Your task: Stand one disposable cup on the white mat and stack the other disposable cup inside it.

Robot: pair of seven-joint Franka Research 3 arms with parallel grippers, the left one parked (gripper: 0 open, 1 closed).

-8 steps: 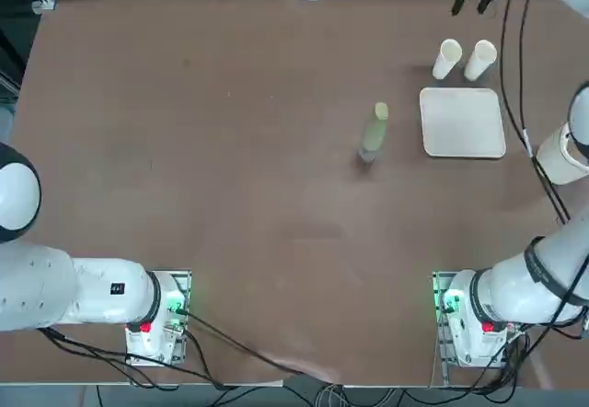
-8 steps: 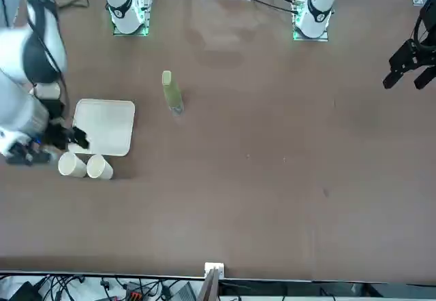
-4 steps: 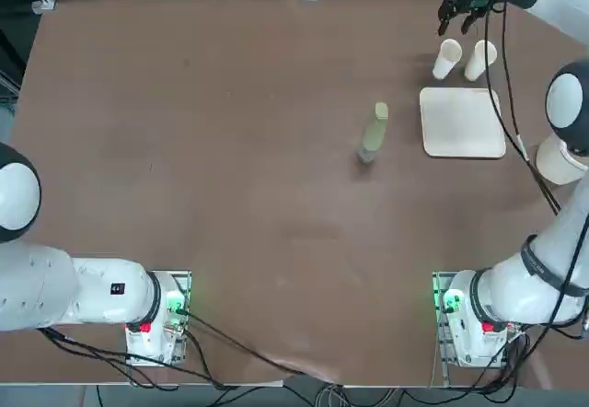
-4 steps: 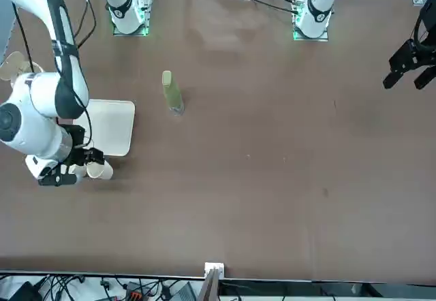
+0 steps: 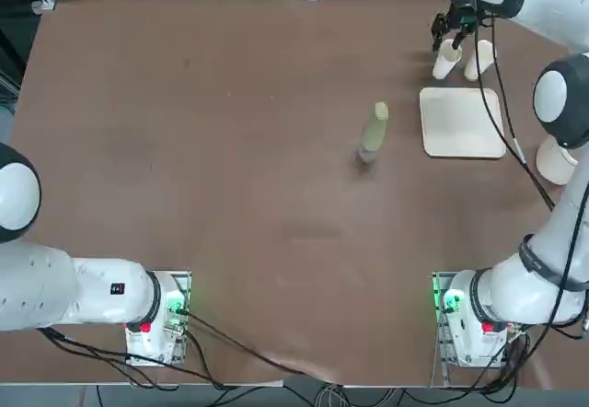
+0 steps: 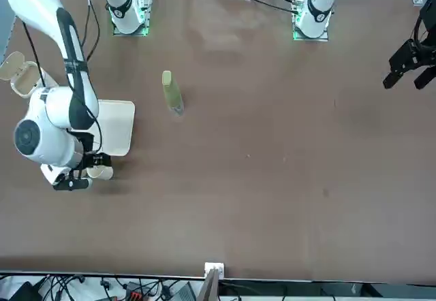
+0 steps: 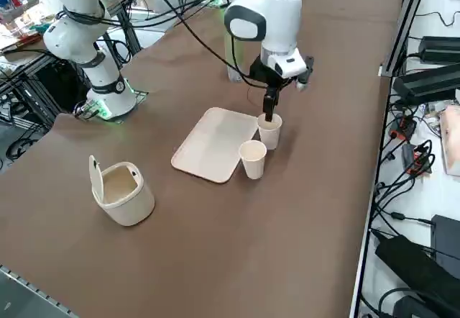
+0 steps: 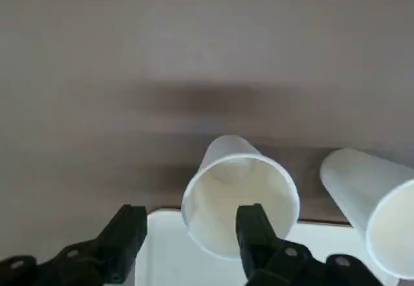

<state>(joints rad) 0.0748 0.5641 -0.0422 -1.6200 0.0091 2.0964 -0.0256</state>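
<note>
Two disposable cups [image 7: 253, 159] stand side by side just beyond the square mat [image 5: 462, 123] — both off it. The bottle [image 5: 374, 133] stands left of the mat, the lidded tub [image 7: 123, 193] right of it — near the robot's side.

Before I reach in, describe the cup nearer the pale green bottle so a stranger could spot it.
Find the flat off-white square mat. Just beyond its far edge stand two white tapered paper cups. Take the left one, set apart by the open right gripper above it.

In the front view, the arm hides part of the white mat [image 6: 116, 127].
</note>
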